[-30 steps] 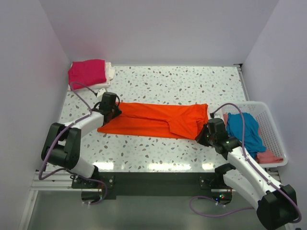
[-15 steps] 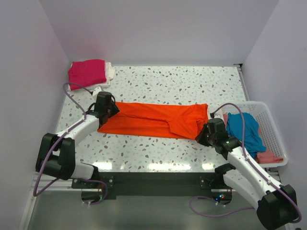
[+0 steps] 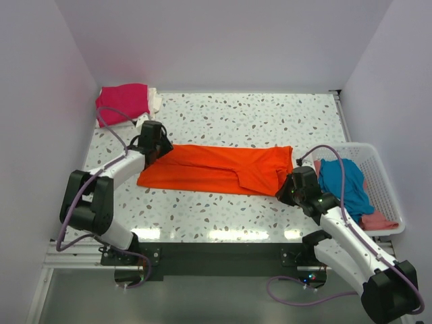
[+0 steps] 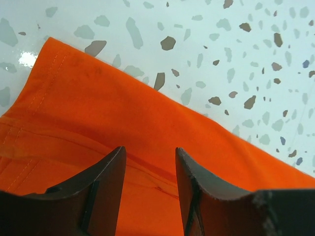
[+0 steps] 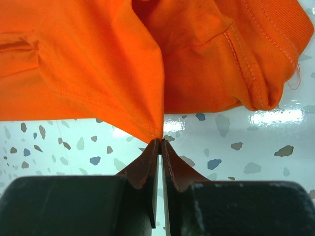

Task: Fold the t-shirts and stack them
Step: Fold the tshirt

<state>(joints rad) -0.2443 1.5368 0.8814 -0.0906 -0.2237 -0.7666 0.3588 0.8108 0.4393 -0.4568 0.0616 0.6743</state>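
- The speckled table [image 3: 270,115] shows whole only in the top view; each wrist camera catches only a patch of it.
- The orange t-shirt [image 3: 216,167] lies in a long folded band across the middle of the table, running from the left arm to the right arm. Its seams and stitching show only in the wrist views.
- The white basket [image 3: 381,177] stands at the table's right edge, seen only from above. A teal-blue shirt [image 3: 341,182] is heaped in it, with a salmon-pink one [image 3: 378,220] beneath, towards the near end.
- At the far left corner a folded magenta-pink shirt [image 3: 123,101] lies on a white one [image 3: 154,101] — again the top view alone has them.
- The left gripper [image 4: 149,152] hangs over the shirt's left end. Its wrist view shows the fingers spread, with flat cloth below and nothing between them.
- The right gripper [image 5: 160,142] is at the shirt's near right corner. Its fingers are pressed almost together — the wrist view shows the hem drawn to a point and pinched at their tips.
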